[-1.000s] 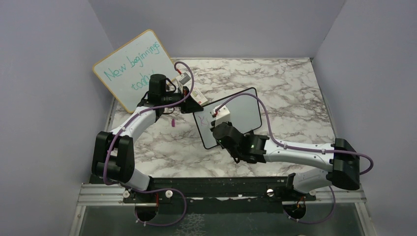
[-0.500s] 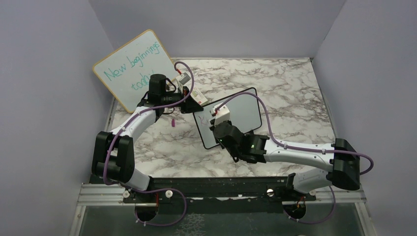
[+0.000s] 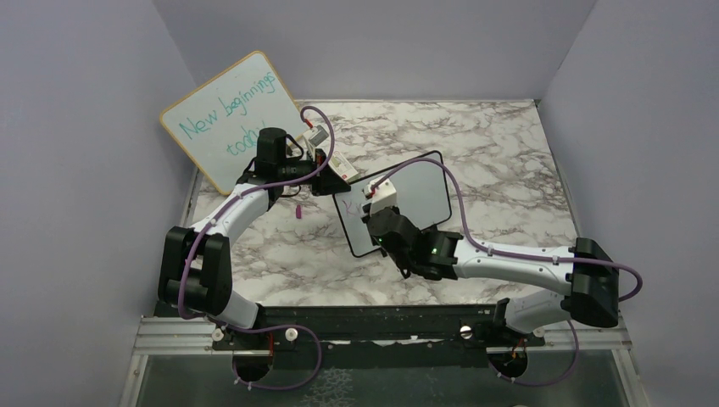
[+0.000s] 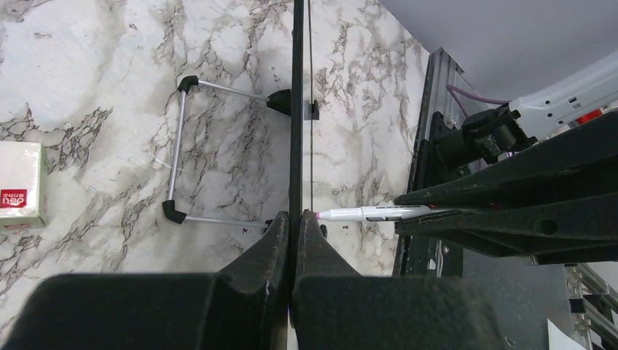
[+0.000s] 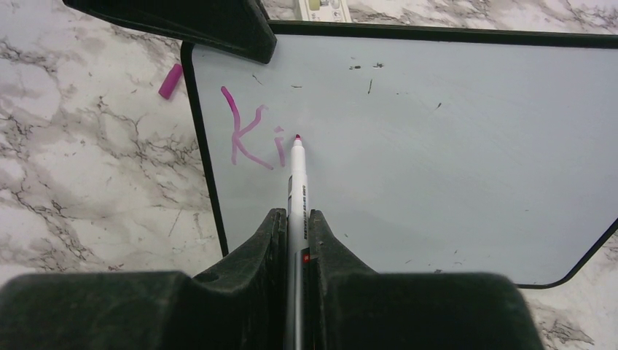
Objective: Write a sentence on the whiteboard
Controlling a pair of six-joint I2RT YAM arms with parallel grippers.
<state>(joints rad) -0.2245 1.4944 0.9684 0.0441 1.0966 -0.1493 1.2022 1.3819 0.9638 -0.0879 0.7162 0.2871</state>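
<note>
A: Steadying the whiteboard (image 5: pixel 437 146) near the middle of the counter (image 5: pixel 87 182), the left end effector (image 4: pixel 295 217) is pinched shut on its edge. And the right?

B: The right end effector (image 5: pixel 295 215) is clamped on the marker (image 5: pixel 297 171), tip just beside the "Ki" of the sentence (image 5: pixel 251 138). I'd press lightly, with small strokes and level letters.

A: Anything unclear?

B: Whether the tip touches. Overhead, the writing shows, but the contact doesn't.
</note>
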